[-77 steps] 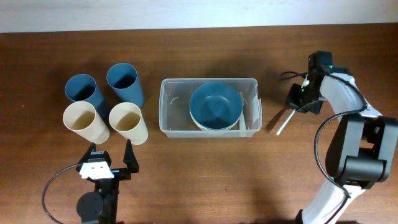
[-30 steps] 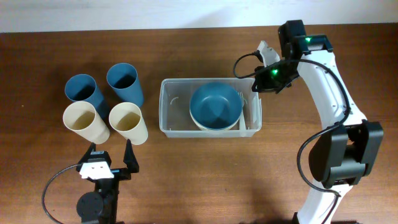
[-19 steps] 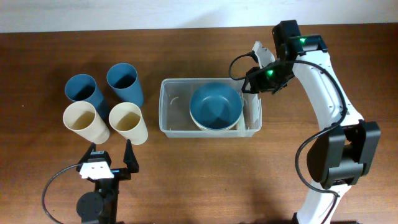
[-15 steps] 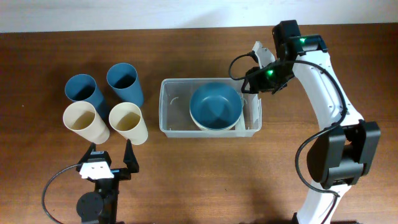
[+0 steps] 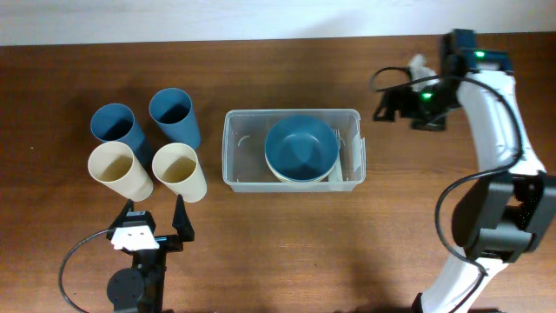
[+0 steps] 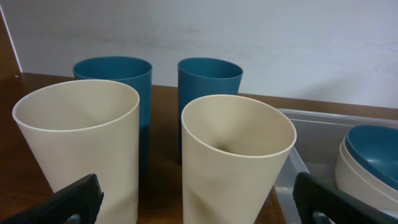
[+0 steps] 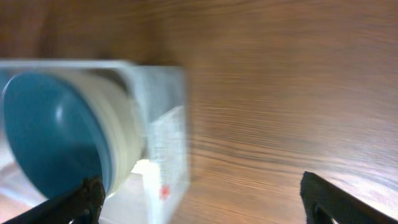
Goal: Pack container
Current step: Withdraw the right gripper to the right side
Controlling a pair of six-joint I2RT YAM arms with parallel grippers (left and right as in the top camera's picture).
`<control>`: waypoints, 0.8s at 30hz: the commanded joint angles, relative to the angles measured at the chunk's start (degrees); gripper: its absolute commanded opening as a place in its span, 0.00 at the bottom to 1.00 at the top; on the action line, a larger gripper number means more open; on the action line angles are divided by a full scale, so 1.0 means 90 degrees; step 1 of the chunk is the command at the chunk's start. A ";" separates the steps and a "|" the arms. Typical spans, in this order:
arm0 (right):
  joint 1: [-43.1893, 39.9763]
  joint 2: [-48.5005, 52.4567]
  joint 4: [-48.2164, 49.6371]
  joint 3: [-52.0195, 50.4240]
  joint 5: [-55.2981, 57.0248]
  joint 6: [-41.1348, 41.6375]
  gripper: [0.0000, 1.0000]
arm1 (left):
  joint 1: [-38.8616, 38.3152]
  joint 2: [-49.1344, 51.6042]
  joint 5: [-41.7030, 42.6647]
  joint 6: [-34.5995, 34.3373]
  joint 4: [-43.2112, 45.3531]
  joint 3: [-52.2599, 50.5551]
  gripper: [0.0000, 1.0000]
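1. Left gripper is seen at the near edge of the table, its jaws spread wide and empty.
2. Directly ahead of it, two cream cups are counted: the left cream cup and the right cream cup, both upright.
3. The container is found just right of the right cream cup, with its long axis running left to right. One blue bowl is nested in it on a cream bowl. A white piece at its right end is too small to name.
4. Farther back, two blue cups are counted: the left blue cup and the right blue cup.
5. Right gripper is held beyond the container's right short end, clear of it, jaws apart and empty.
6. The left arm is judged nearer the cups, so a cup would have to be carried rightward.
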 commanded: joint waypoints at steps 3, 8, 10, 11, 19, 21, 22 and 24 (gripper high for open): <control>-0.0478 -0.0010 -0.0053 0.0024 0.1404 0.1396 0.99 | -0.0019 -0.0053 0.0044 0.0102 -0.0049 -0.0007 1.00; -0.0537 -0.0002 0.0036 -0.0185 0.2351 0.2021 0.99 | -0.0019 -0.0053 0.0044 0.0102 -0.0049 -0.0007 1.00; -0.0537 -0.0002 0.0204 -0.0376 0.2409 0.2217 0.99 | -0.0019 -0.0053 0.0044 0.0102 -0.0049 -0.0007 1.00; -0.0537 -0.0002 0.0313 -0.0498 0.2409 0.2297 0.99 | -0.0019 -0.0053 0.0044 0.0102 -0.0049 -0.0007 1.00; -0.0682 -0.0002 0.1022 -0.1496 0.2399 0.2688 0.99 | -0.0019 -0.0053 0.0044 0.0102 -0.0049 -0.0007 1.00; -0.0755 -0.0005 0.1044 -0.1583 0.2404 0.2686 0.99 | -0.0019 -0.0053 0.0044 0.0102 -0.0049 -0.0007 1.00; -0.0787 -0.0002 0.1030 -0.1588 0.2402 0.2684 0.99 | -0.0019 -0.0053 0.0044 0.0102 -0.0049 -0.0007 1.00; -0.0828 -0.0002 0.1013 -0.1588 0.2402 0.2684 0.99 | -0.0019 -0.0053 0.0044 0.0102 -0.0049 -0.0007 1.00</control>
